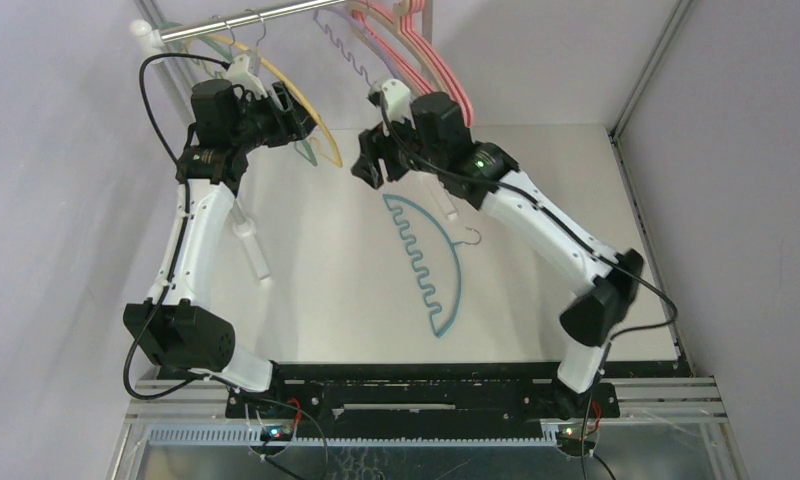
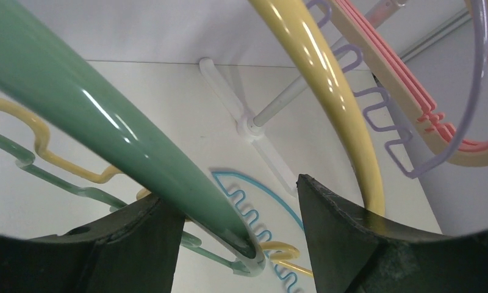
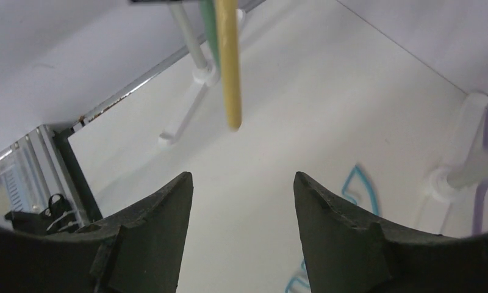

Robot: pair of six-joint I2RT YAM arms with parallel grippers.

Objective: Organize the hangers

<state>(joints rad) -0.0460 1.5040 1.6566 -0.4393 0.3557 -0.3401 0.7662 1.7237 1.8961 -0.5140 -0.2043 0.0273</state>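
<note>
White table [image 1: 326, 300] under the rail [image 1: 266, 18] holds one teal hanger [image 1: 431, 265] lying flat, and the right tool [image 3: 241, 177], part open and empty, should go to the yellow hanger hanging by the left tool, while the left tool [image 2: 230, 189] sits open, not squeezing, around a green hanger [image 2: 107, 128] hanging from the rail.

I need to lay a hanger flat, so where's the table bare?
The table is bare between the teal hanger and the rack foot, and along its near edge. Crowded under the rail: hung hangers, left gripper, right gripper.
</note>
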